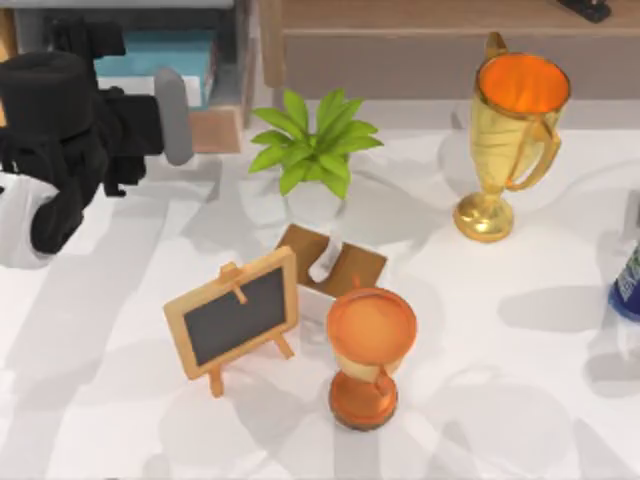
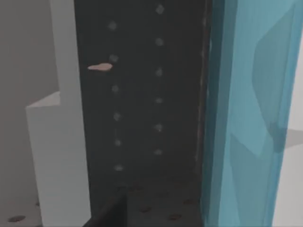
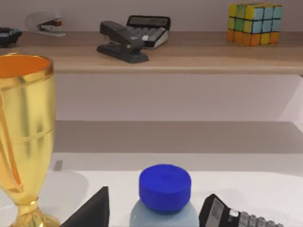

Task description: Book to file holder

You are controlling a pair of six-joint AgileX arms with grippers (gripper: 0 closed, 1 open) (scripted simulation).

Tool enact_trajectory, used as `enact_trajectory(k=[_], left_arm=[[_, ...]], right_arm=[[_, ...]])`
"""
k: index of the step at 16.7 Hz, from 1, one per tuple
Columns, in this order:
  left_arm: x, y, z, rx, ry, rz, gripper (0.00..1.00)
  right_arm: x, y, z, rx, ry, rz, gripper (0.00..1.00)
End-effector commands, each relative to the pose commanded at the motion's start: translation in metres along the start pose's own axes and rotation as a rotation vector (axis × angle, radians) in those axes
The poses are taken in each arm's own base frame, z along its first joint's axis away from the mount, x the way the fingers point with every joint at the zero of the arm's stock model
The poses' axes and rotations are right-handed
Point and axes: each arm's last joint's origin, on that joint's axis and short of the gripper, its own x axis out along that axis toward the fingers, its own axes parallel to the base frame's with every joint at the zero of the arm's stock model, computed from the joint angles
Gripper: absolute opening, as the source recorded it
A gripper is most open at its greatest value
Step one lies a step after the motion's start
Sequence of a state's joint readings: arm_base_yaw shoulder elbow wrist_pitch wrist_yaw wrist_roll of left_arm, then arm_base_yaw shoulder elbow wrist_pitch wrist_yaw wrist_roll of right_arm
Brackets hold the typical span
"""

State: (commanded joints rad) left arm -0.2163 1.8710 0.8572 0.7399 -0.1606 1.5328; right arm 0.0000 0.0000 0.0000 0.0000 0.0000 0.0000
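Note:
The light-blue book stands inside the grey file holder at the table's back left, above the holder's tan lower panel. My left gripper hovers at the holder's front opening, its grey finger pointing at it. In the left wrist view the book's blue cover rises beside the holder's dark inside, with the holder's grey wall on the other side. One dark finger shows well off centre and apart from the book, so the left gripper is open. My right gripper is parked open at the table's right, over a blue-capped bottle.
A potted plant stands just right of the holder. In front are a tissue box, a small chalkboard easel and a bronze trophy. A gold trophy stands back right, the bottle at the right edge, a wooden shelf behind.

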Motion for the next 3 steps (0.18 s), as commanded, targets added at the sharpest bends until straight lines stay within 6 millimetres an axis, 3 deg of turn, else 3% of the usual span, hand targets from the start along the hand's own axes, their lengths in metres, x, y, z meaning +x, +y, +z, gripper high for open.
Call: enact_trajectory(k=[3], left_arm=[[0.0,0.0,0.0,0.0,0.0,0.0,1.0]], right_arm=[[0.0,0.0,0.0,0.0,0.0,0.0,1.0]])
